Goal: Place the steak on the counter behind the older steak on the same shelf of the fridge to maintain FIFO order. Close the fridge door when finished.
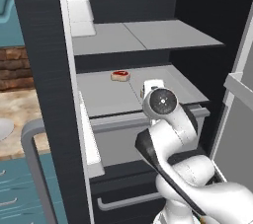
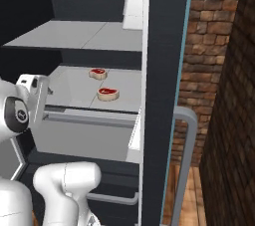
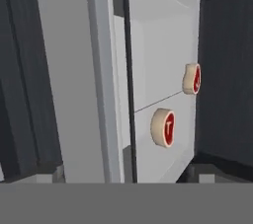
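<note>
Left base view: you had the fridge (image 1: pixel 44 45) with both doors open. The arm's wrist (image 1: pixel 160 102) sat in front of the shelf (image 1: pixel 99 97) and covered most of the hand (image 1: pixel 149 87), so you couldn't read the fingers from here. The rear steak (image 1: pixel 119 75) lay flat towards the back of the shelf, just left of the centre seam. The drawer front (image 1: pixel 118 144) was below the shelf edge. The table (image 1: pixel 17 107) was off to the left past the open door, with a white plate (image 1: pixel 3 129) at the frame edge.

Right base view: you got both steaks on the same shelf (image 2: pixel 69 83). The rear steak (image 2: pixel 98 73) was further in, and the front steak (image 2: pixel 108 93) was nearer the edge and slightly right. They were near each other but not touching. The hand (image 2: pixel 37 84) was at the left front of the shelf, apart from both steaks. The right door (image 2: pixel 159 95) stood open, with its grey bar handle (image 2: pixel 184 160) towards you.

Hand view (rolled, so the shelf (image 3: pixel 163 45) read as vertical): the hand (image 3: pixel 126 174) had its fingertips (image 3: pixel 200 171) spread wide with nothing between them, so it was empty. The front steak (image 3: pixel 163 127) and the rear steak (image 3: pixel 192 78) sat ahead on the shelf, with the seam line running between them. Neither was touched.
</note>
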Tool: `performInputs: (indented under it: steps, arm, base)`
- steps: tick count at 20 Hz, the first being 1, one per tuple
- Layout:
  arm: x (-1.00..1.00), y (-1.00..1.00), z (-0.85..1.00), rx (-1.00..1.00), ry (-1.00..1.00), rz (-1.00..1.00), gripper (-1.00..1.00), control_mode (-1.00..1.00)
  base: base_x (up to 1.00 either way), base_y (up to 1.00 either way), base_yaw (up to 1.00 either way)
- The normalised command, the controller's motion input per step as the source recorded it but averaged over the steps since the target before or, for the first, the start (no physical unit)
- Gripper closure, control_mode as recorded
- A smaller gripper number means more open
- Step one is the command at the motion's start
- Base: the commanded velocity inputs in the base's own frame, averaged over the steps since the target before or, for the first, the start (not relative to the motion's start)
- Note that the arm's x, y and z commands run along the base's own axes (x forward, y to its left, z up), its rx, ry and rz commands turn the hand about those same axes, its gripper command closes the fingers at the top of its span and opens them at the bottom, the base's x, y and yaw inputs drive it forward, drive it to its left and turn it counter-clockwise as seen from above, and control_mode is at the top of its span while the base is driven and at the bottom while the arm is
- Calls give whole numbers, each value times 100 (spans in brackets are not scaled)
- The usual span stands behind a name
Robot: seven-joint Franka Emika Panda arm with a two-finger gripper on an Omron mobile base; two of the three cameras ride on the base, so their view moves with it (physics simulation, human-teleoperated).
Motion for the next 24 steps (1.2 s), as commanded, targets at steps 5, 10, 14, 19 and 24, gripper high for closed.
performInputs:
  steps: [5,10,14,19,24]
  arm:
    - [-100,-57,0,13,-8,-24,-100,-100]
    - [-86,-69,0,15,-5,-21,-100,-100]
    - [-6,-21,0,3,-1,-5,-100,-100]
    - [0,0,-4,0,0,0,-100,-100]
    - [0,2,-18,-2,5,0,-100,100]
  base:
    - [0,0,0]
    - [0,0,0]
    - [0,0,0]
    - [0,0,0]
    - [-30,0,-1]
